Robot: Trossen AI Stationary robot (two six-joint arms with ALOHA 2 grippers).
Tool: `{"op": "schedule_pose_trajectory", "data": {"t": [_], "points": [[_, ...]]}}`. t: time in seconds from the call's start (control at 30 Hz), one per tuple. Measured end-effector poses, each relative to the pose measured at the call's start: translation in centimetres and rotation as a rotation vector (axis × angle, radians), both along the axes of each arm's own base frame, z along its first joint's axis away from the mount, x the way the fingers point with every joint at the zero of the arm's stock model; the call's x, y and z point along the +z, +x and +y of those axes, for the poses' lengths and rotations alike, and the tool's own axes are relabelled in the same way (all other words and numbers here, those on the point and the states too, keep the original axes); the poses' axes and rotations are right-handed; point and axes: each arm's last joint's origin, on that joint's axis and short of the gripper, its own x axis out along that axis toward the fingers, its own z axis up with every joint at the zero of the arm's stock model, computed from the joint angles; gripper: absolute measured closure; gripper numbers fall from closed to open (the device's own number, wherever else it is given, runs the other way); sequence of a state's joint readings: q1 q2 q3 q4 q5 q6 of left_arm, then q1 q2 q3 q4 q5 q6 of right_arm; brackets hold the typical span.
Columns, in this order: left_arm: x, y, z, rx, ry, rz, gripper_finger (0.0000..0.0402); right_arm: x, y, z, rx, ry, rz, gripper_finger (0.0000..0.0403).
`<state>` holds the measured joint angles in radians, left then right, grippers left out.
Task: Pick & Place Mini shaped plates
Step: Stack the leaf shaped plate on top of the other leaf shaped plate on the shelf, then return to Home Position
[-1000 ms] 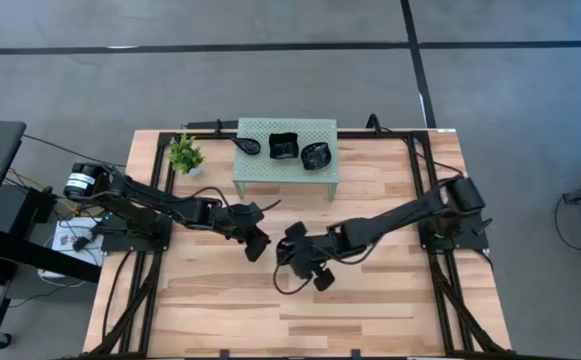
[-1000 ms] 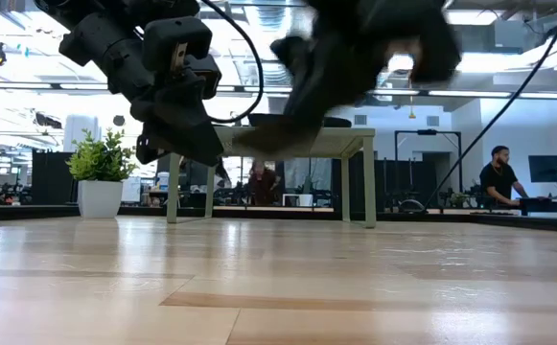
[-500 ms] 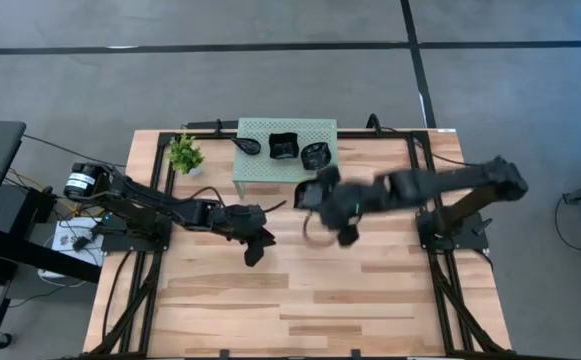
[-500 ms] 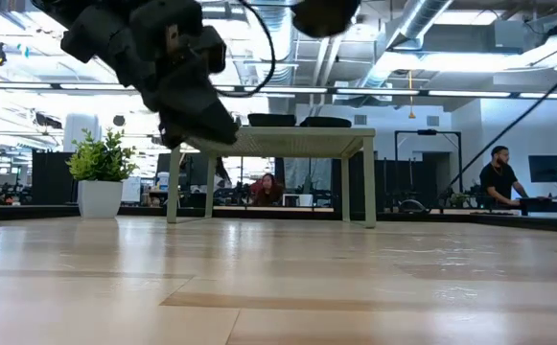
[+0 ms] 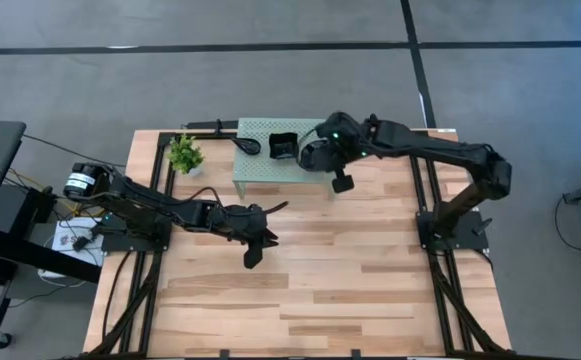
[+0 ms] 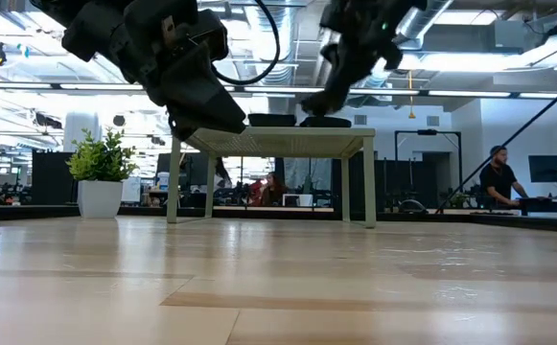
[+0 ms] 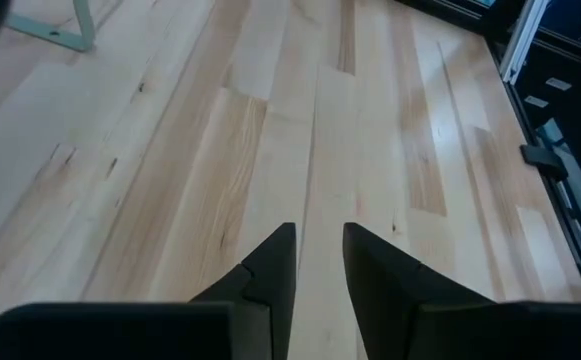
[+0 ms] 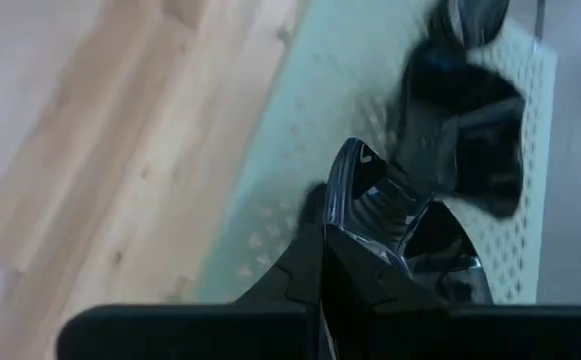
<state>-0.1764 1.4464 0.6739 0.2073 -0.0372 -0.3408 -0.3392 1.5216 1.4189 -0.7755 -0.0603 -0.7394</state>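
High view puts the right gripper [image 5: 322, 152] over the green stand [image 5: 260, 172], its jaws apparently pinching nothing; left gripper [image 5: 253, 240], narrowly parted, hangs far off.

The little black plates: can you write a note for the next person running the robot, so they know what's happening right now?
Right gripper: shut on nothing, over a round black plate at the right end of the green stand.
Left gripper: open, holding nothing, low over the middle of the wooden table.
On the stand: a square plate in the middle, another small dark plate at its left end.
A potted plant sits beside the stand.
Done: three plates placed.
Left: draw the right arm back.
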Motion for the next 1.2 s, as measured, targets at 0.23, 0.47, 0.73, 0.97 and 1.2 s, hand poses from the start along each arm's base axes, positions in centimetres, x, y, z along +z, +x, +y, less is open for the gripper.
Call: {"op": "schedule_pose_trajectory", "data": {"t": [0.23,0.47,0.73,0.97,1.2], "points": [[0.0,0.0,0.0,0.000,0.000,0.000,0.0314,-1.2,0.3,-1.1,0.018,-0.002,0.056,0.0387],[0.0,0.0,0.0,0.000,0.000,0.000,0.0314,-1.1,0.4,-0.8,-0.010,-0.041,0.064,0.0331],[0.0,0.0,0.0,0.000,-0.001,-0.003,0.0314,-0.4,0.2,0.6,-0.092,-0.104,0.069,0.0305],[3.2,-1.2,0.3,-0.001,-0.009,-0.122,0.0314,3.3,-2.6,4.4,-0.057,-0.075,-0.051,0.0305],[9.1,-5.4,1.3,0.018,0.196,-0.339,0.0314,6.2,-9.0,7.2,-0.027,0.120,-0.121,0.0305]]}}
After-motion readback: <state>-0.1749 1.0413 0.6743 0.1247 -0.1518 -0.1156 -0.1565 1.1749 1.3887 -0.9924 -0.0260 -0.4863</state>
